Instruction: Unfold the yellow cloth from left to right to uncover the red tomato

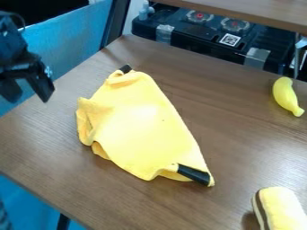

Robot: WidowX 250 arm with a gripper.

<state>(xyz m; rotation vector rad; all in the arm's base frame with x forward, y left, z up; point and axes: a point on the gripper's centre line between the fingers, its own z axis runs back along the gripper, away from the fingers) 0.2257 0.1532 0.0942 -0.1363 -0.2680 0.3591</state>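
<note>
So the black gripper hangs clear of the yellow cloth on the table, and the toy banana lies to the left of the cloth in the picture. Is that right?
Not quite: the camera view shows the toy banana to the right of the yellow cloth, not the left. The black gripper does hang clear of the cloth on the table.

Looks like a lab to me: a robot arm (15,54) by a table (234,130), taped black case (210,37) behind.
</note>
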